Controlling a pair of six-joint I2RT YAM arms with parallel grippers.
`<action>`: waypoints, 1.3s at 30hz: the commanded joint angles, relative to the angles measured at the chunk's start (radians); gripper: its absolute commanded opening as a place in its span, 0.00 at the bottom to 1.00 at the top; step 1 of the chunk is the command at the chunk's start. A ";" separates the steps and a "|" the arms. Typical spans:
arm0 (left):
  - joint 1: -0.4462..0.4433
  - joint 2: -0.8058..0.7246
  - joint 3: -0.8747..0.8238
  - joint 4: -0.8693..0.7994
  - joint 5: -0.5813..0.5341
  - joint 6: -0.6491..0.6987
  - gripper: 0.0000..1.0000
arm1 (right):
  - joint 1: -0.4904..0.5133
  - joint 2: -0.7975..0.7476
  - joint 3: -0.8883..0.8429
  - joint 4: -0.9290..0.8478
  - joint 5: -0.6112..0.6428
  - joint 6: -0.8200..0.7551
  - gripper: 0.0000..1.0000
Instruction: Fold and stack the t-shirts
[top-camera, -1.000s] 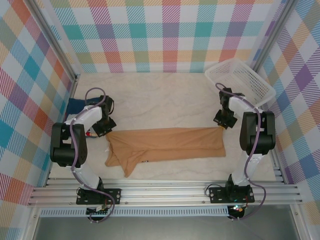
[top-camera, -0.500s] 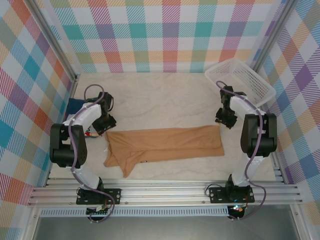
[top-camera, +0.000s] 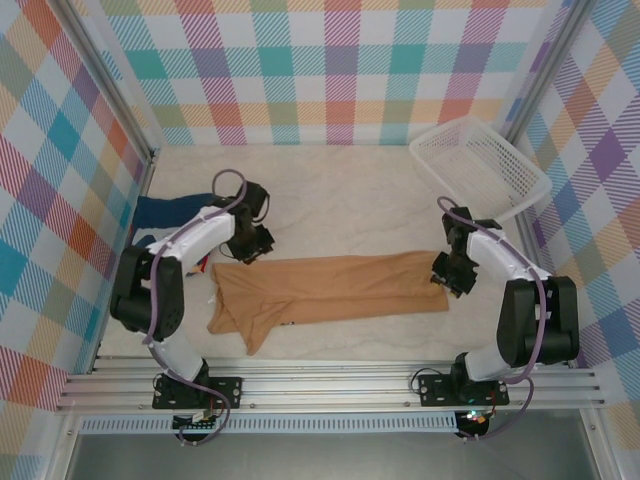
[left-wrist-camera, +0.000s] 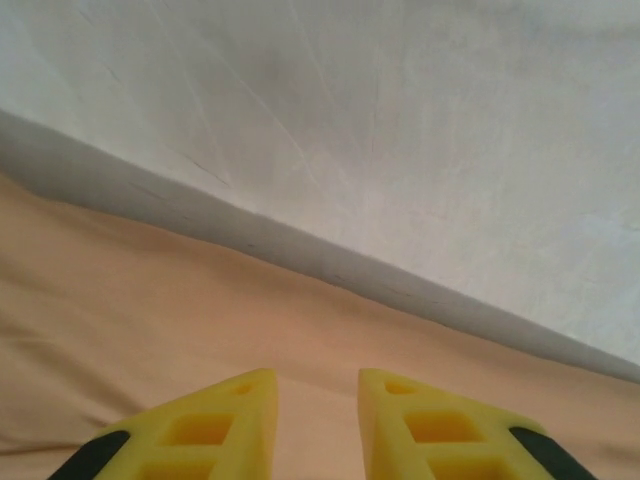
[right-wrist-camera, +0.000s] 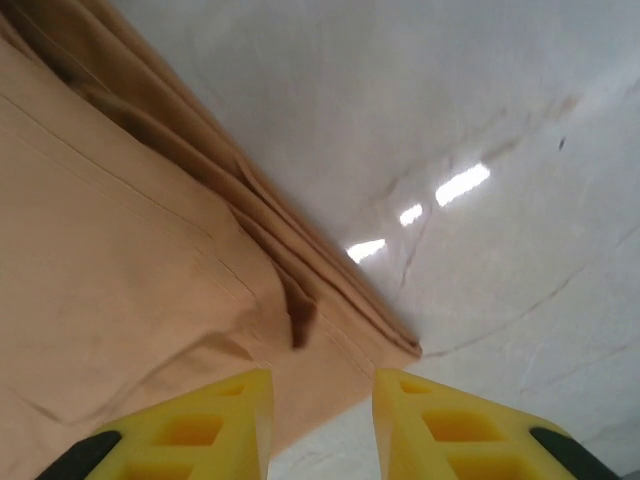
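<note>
Navy blue cotton t-shirt (top-camera: 166, 210) is partly hidden behind the left arm (top-camera: 190, 240) at the left edge of the pale marbled table (top-camera: 340, 200), so its print is unreadable. Tan-orange cotton t-shirt (top-camera: 340, 288) lies mid-table as a long folded strip. Its long axis runs left-right, with the rumpled sleeve end pointing left and the straight hem right. Left gripper (left-wrist-camera: 318, 390) hangs over its far edge, fingers apart with nothing between them. Right gripper (right-wrist-camera: 322, 390) is the same, over the hem corner.

The pale marbled surface (top-camera: 340, 190) carries a tan-orange t-shirt (top-camera: 330, 290) folded into a long band across the lower middle of the frame. A navy t-shirt (top-camera: 165, 210) lies at the left edge and a white mesh basket (top-camera: 480, 165) at the upper right.
</note>
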 joint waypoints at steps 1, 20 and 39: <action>-0.015 0.029 -0.025 0.018 0.018 -0.017 0.24 | 0.007 -0.013 -0.005 -0.005 -0.074 0.074 0.32; -0.016 0.108 -0.075 0.032 -0.064 0.035 0.21 | 0.004 0.106 0.033 0.047 0.013 0.060 0.21; 0.003 0.156 -0.068 0.015 -0.108 0.051 0.16 | 0.004 -0.010 0.038 -0.074 0.063 0.051 0.00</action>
